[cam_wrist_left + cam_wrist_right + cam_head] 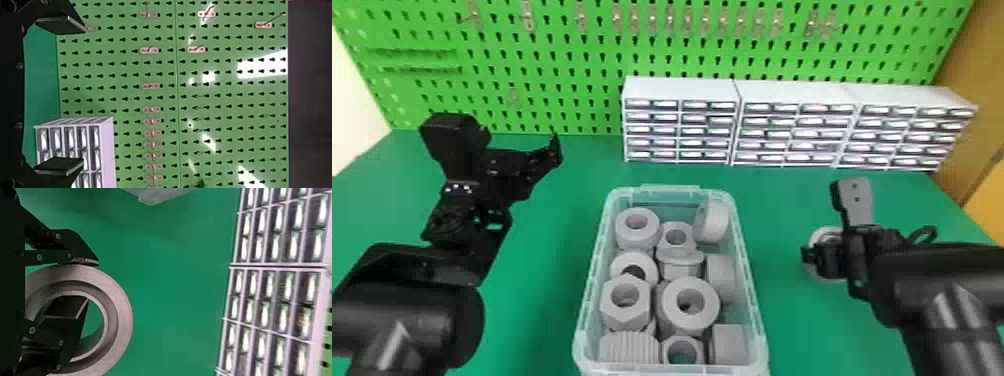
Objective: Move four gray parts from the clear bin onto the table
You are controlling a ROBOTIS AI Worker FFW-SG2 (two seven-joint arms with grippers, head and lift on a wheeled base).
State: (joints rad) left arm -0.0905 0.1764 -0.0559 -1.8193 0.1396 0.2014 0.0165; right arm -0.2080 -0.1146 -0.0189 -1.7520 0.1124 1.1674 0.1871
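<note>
At three o'clock from the clear bin (756,327), in the head view, the right gripper (821,256) is clamped on a gray ring (818,235). The right wrist view shows one finger against the ring's outer side and the other in its hole, the wall pinched between them. The left gripper (547,157), between ten and eleven o'clock from the bin, holds nothing; its two fingers stand well apart in its own wrist view.

The bin stands on the green table (547,260) and has gray parts crowded inside. Around its interior, a thick round part (649,237) sits at eleven o'clock and another, tipped on its side (716,222), at one. A rounded part (721,280) is against the wall near three o'clock, a squarish one (730,344) at five, a hexagonal one (671,344) at six and a ribbed one (629,350) at seven. Near the middle, a broad ring-topped part (706,305) is just beside a taller hex-topped one (610,302).

Farther out, at one o'clock from the bin, white drawer cabinets (797,95) stand side by side on the table. The green pegboard (572,70) rises behind at twelve o'clock, with small metal hooks (652,20) high on it.
</note>
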